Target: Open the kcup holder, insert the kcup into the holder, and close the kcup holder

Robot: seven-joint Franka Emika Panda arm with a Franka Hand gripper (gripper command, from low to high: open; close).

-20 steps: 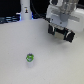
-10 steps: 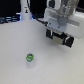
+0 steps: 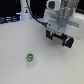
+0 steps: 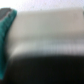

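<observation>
The kcup (image 3: 30,58), a tiny round pod with a green rim and whitish top, lies on the white table toward the exterior view's left. The kcup holder (image 3: 61,38), a black box with pale slots on its front, sits at the exterior view's upper right. My gripper (image 3: 60,31) hangs from the white arm right at the holder's top, and its fingers blend into the black box. The wrist view is blurred: a pale band (image 4: 50,30) over a dark surface, with a teal shape (image 4: 5,35) at one edge. The kcup is well apart from the gripper.
The white table (image 3: 20,40) spreads around the pod. A black cable (image 3: 26,9) runs from the top down to the gripper, with dark equipment (image 3: 7,20) at the exterior view's far left edge.
The arm and its hand have shifted slightly lower in the exterior view, along with the holder's black front. The kcup has not moved.
</observation>
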